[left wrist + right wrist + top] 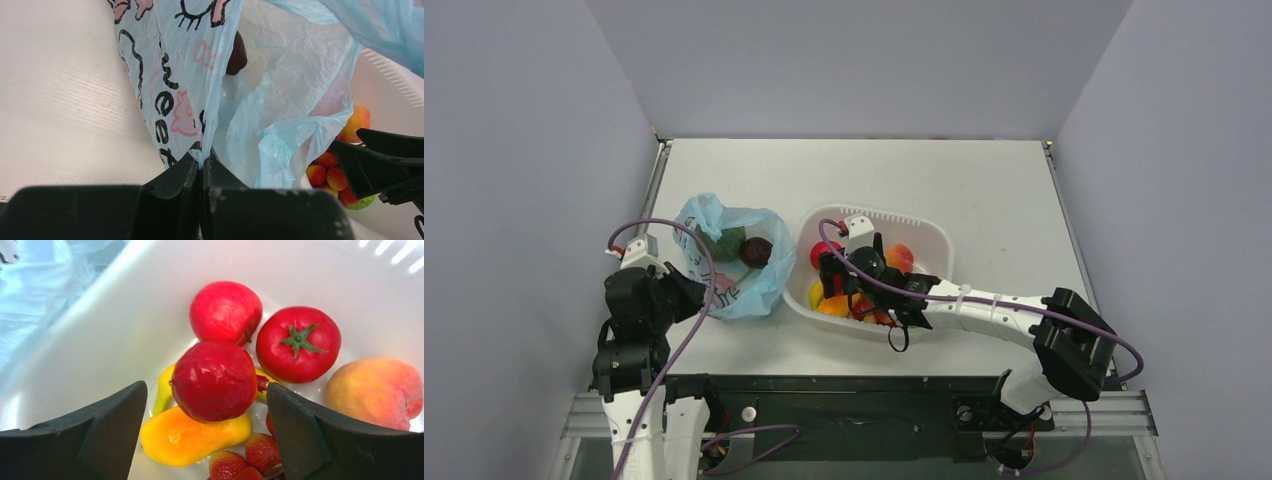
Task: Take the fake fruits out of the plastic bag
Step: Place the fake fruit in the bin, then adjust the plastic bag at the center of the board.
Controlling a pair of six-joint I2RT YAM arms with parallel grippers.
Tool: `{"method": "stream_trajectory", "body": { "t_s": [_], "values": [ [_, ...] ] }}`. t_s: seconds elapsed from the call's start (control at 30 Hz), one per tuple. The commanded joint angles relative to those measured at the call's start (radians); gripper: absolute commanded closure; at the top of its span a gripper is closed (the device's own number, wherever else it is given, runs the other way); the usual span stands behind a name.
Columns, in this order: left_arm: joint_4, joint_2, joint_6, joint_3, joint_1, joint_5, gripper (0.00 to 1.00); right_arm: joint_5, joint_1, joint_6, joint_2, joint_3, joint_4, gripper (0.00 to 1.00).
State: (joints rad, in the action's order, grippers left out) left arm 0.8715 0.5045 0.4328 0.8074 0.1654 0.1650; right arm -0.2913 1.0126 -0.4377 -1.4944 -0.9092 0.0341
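Observation:
The light-blue plastic bag [736,262] lies left of the white tub [929,240], mouth open upward. Inside it I see a grey-green melon [722,243] and a dark round fruit [757,251]; that dark fruit also shows in the left wrist view [237,54]. My left gripper [202,156] is shut on the bag's rim [210,125]. My right gripper [207,415] is open above the tub, its jaws standing apart on either side of a dark red round fruit [215,381] that rests on the pile. A peach [376,390], a red apple [225,311] and a tomato [298,344] lie beside it.
The tub also holds a yellow-orange mango-like fruit [192,435], a yellow banana [164,389] and strawberries [260,455]. Grey walls close in the table [984,180] on three sides. The right arm [984,305] reaches across the tub's near rim.

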Motion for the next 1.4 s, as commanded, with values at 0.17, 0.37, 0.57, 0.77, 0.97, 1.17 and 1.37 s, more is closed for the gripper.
{"method": "stream_trajectory", "body": {
  "t_s": [0.17, 0.37, 0.57, 0.77, 0.97, 1.17, 1.37],
  "values": [
    [-0.049, 0.023, -0.016, 0.001, 0.005, 0.027, 1.0, -0.031, 0.07, 0.061, 0.02, -0.197, 0.053, 0.19],
    [-0.049, 0.05, -0.02, -0.001, 0.006, 0.039, 1.0, 0.045, 0.142, 0.089, -0.067, -0.3, 0.136, 0.27],
    [-0.049, 0.046, -0.02, -0.001, 0.005, 0.04, 1.0, 0.179, 0.201, 0.076, -0.258, -0.475, 0.127, 0.47],
    [-0.049, 0.042, -0.019, -0.001, 0.008, 0.037, 1.0, 0.184, 0.256, 0.07, -0.382, -0.526, 0.092, 0.72],
    [-0.051, 0.017, -0.016, -0.002, 0.011, 0.028, 1.0, 0.111, 0.34, 0.075, -0.432, -0.433, 0.122, 0.81],
    [0.034, 0.062, -0.007, 0.047, 0.002, -0.01, 1.0, 0.145, 0.341, 0.062, -0.527, -0.457, 0.099, 0.83],
    [0.106, 0.152, 0.029, 0.059, -0.004, -0.037, 1.0, 0.256, 0.309, 0.014, -0.627, -0.51, 0.101, 0.84]
  ]
}}
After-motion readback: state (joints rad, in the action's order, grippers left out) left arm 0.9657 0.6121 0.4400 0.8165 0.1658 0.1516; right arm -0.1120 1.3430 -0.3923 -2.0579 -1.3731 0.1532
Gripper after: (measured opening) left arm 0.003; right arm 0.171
